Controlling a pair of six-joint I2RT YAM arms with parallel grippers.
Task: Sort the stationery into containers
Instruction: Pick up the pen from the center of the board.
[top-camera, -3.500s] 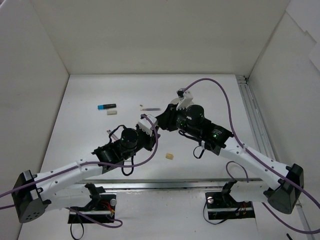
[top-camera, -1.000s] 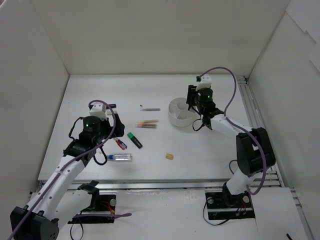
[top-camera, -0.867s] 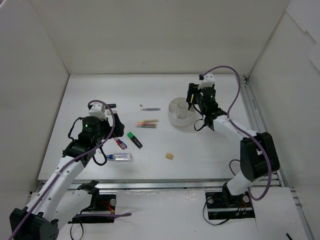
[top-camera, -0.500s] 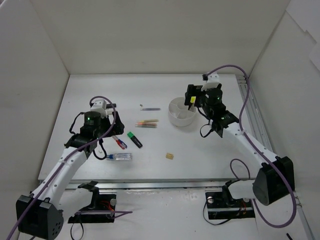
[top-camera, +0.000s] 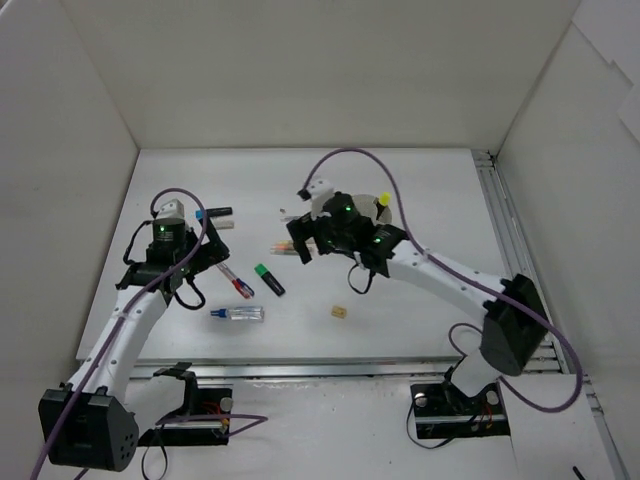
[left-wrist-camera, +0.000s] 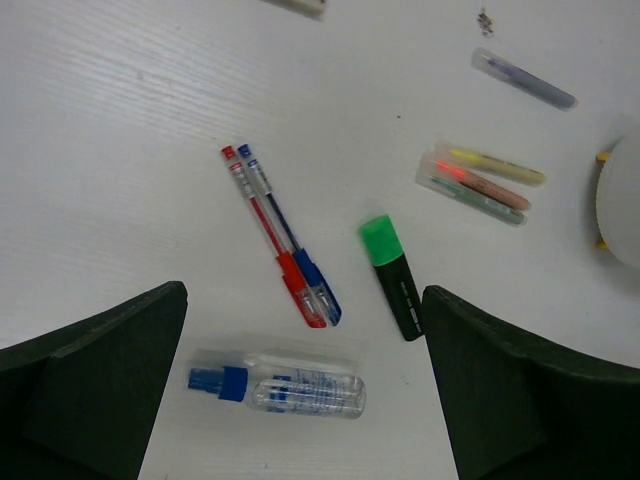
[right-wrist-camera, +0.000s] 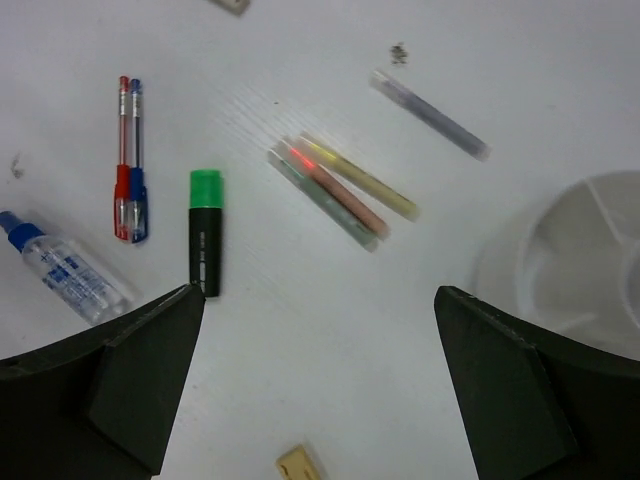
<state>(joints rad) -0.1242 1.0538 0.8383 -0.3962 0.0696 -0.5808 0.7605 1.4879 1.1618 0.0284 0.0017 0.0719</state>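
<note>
Stationery lies loose on the white table. A red and a blue pen (left-wrist-camera: 280, 235) lie side by side, with a green-capped black highlighter (left-wrist-camera: 390, 275) to their right and a clear blue-capped bottle (left-wrist-camera: 280, 380) below. My left gripper (left-wrist-camera: 303, 292) hovers open above them. Three pastel pencils (right-wrist-camera: 340, 190) and a purple one (right-wrist-camera: 428, 113) lie under my open, empty right gripper (right-wrist-camera: 318, 292). The white round organizer (right-wrist-camera: 570, 260) sits at that view's right edge. A yellow highlighter cap (top-camera: 384, 199) stands up from the organizer, mostly hidden behind my right arm.
A beige eraser (top-camera: 340, 311) lies near the table's front. A blue-capped highlighter (top-camera: 213, 212) and another eraser (top-camera: 225, 224) lie at the back left. White walls close in the table on three sides, with a metal rail (top-camera: 510, 240) along the right.
My right gripper opened and let go of the yellow highlighter at the organizer, then swung left over the pencils. My left arm drew back to the left.
</note>
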